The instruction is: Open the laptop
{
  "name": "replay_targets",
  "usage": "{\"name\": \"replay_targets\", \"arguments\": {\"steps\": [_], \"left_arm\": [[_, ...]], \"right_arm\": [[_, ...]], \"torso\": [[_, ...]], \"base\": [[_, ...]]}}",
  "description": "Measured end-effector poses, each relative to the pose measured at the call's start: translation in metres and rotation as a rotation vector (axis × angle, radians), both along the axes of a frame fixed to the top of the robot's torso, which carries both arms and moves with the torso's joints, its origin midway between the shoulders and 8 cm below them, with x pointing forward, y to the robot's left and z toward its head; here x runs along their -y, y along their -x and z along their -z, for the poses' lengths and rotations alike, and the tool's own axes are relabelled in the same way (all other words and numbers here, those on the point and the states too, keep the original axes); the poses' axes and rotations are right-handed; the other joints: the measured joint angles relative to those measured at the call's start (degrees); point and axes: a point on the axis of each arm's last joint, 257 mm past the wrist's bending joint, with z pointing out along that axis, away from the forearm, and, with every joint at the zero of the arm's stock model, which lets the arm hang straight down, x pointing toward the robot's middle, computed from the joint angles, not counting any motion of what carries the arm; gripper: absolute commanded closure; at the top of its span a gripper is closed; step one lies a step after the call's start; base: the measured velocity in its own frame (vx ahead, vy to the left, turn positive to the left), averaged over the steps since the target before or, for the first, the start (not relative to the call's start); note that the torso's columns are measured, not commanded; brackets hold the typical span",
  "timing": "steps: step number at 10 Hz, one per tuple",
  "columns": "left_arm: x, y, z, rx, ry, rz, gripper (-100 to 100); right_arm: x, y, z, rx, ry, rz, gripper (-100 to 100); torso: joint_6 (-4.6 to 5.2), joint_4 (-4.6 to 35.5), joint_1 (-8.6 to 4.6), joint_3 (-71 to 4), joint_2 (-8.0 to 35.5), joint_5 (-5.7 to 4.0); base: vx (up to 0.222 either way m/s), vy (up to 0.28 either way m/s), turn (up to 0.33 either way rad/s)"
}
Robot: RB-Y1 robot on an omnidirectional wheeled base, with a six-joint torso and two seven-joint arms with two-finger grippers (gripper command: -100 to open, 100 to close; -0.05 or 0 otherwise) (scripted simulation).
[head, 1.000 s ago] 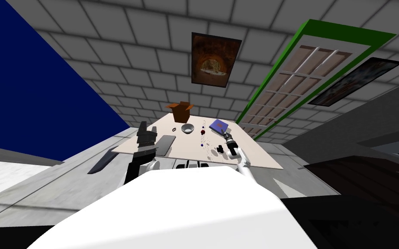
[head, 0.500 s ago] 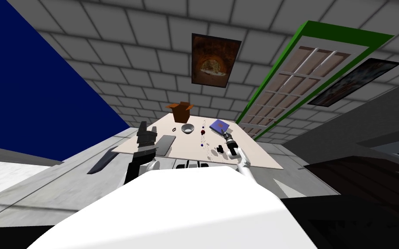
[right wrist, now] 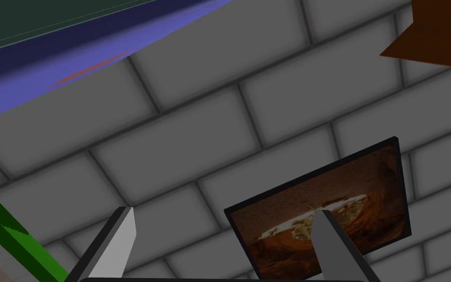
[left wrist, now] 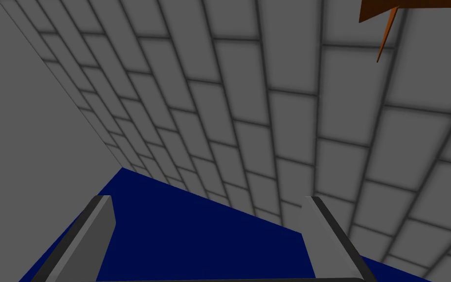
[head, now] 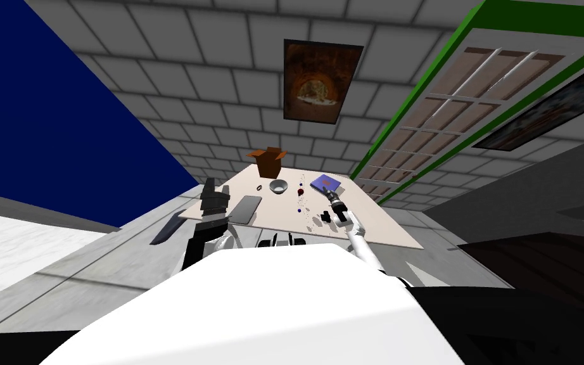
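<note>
The shut, dark laptop (head: 247, 209) lies flat by the table's (head: 379, 227) near edge, towards its left corner. The left gripper (left wrist: 209, 203) hovers just beside it, fingers wide apart. The right gripper (right wrist: 224, 213), equally wide, hangs near the blue book (head: 325, 183).

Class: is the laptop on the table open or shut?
Shut: the laptop lies as one flat dark slab on the table.

Light in my head view is harsh and uneven, with glare. Small things cast faint shadows on the pale table (head: 386, 228). The wide lens splays the brick wall (head: 221, 95) toward the corners. My left gripper (left wrist: 207, 198) sits in dimmer, flat grey light.
</note>
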Motion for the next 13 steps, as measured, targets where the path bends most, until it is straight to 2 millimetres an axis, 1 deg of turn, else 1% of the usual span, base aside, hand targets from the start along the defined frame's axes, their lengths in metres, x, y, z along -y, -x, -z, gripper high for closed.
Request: {"name": "replay_targets", "arguments": {"steps": [2, 4, 6, 7, 8, 9, 10, 11, 12, 13], "left_arm": [[0.0, 0.0, 0.0, 0.0, 0.0, 0.0, 0], [0.0, 0.0, 0.0, 0.0, 0.0, 0.0, 0], [0.0, 0.0, 0.0, 0.0, 0.0, 0.0, 0], [0.0, 0.0, 0.0, 0.0, 0.0, 0.0, 0], [0.0, 0.0, 0.0, 0.0, 0.0, 0.0, 0], [0.0, 0.0, 0.0, 0.0, 0.0, 0.0, 0], [0.0, 0.0, 0.0, 0.0, 0.0, 0.0, 0], [0.0, 0.0, 0.0, 0.0, 0.0, 0.0, 0], [0.0, 0.0, 0.0, 0.0, 0.0, 0.0, 0], [0.0, 0.0, 0.0, 0.0, 0.0, 0.0, 0]], "right_arm": [[0.011, 0.001, 0.02, -0.038, -0.004, 0.014, -100], [0.015, -0.015, 0.01, -0.022, 0.004, -0.012, -100], [0.028, -0.013, 0.027, -0.057, -0.002, 0.005, -100], [0.033, -0.022, 0.019, -0.045, 0.003, -0.006, -100], [0.036, -0.027, 0.015, -0.04, 0.006, -0.012, -100], [0.044, -0.029, 0.02, -0.054, 0.005, -0.004, -100], [0.046, -0.028, 0.028, -0.07, 0.0, 0.006, -100], [0.053, -0.036, 0.016, -0.053, 0.007, -0.002, -100], [0.06, -0.041, 0.012, -0.047, 0.01, -0.003, -100], [0.067, -0.038, 0.022, -0.066, 0.007, 0.009, -100]], "torso": [[-0.01, -0.1, -0.28, -0.1, -0.2, -0.1], [0.0, 0.0, -0.04, 0.0, 0.0, -0.01], [-0.02, -0.1, -0.2, -0.1, -0.2, -0.08], [-0.07, 0.0, 0.0, -0.1, -0.1, -0.01], [-0.01, 0.0, 0.03, 0.0, 0.0, 0.0], [0.01, 0.0, -0.16, -0.1, -0.1, -0.05], [-0.01, -0.1, -0.28, -0.1, -0.2, -0.1], [-0.06, 0.0, -0.07, -0.1, -0.1, -0.03], [-0.01, 0.0, 0.01, 0.0, 0.0, -0.01], [0.01, 0.0, -0.13, -0.1, -0.1, -0.05]], "base": [[-0.031, 0.034, 0.049], [-0.049, 0.043, 0.02], [-0.026, 0.039, 0.043], [-0.06, 0.079, 0.064], [-0.033, 0.042, -0.011], [-0.01, 0.007, -0.011], [-0.048, 0.053, 0.087], [-0.059, 0.073, 0.067], [-0.033, 0.043, 0.0], [-0.067, 0.059, 0.093]]}}
